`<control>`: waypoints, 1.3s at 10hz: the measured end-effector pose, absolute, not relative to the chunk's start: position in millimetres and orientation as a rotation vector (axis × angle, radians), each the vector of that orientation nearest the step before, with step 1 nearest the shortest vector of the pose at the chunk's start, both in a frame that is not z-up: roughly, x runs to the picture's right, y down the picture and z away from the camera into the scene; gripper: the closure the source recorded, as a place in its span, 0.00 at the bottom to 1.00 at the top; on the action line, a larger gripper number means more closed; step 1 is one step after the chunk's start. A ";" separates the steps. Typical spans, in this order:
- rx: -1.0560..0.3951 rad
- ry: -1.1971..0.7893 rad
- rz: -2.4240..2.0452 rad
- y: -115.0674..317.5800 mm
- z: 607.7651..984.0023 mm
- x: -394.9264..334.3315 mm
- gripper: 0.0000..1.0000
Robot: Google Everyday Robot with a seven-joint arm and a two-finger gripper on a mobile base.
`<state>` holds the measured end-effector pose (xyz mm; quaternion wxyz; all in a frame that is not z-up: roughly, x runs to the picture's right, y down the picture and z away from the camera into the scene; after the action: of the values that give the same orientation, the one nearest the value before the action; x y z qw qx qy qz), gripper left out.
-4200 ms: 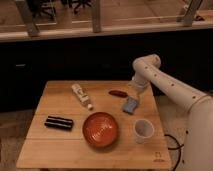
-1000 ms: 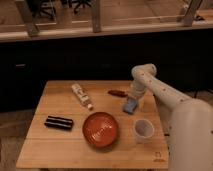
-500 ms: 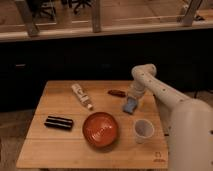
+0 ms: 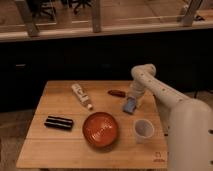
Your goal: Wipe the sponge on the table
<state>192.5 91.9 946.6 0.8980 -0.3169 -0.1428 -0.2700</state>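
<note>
Camera view: the white arm (image 4: 150, 82) reaches in from the picture's right and bends down over the far right part of the tabletop (image 4: 45, 150). The gripper (image 4: 133, 99) at its end points down, right over the sponge (image 4: 130, 106). The sponge is a small light-blue block lying on the planks directly below the jaws, at or very near their tips. Whether the jaws stand open or have closed on it cannot be told, since the wrist hides them.

Just beyond the jaws and a little to the picture's left lies a dark red oblong item (image 4: 116, 93), close to the sponge but apart from it. Nearer the camera than the jaws stands a white cup (image 4: 143, 130), upright and near the sponge. Left of the cup is a red-orange bowl (image 4: 100, 129), the largest thing in the nearby wood. Farther left of the jaws a white tube (image 4: 81, 95) lies at a slant. A black oblong item (image 4: 59, 122) lies well away, near the left edge. A small dark logo (image 4: 159, 159) marks the near right corner, below the cup.
</note>
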 end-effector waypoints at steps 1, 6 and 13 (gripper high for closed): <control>-0.658 -0.295 -0.557 91.1 946.4 194.2 0.56; -0.660 -0.287 -0.522 86.0 948.7 213.4 0.99; -0.670 -0.274 -0.502 83.1 952.1 245.7 0.99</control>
<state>245.7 83.1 952.1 0.9046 -0.3241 -0.1326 -0.2428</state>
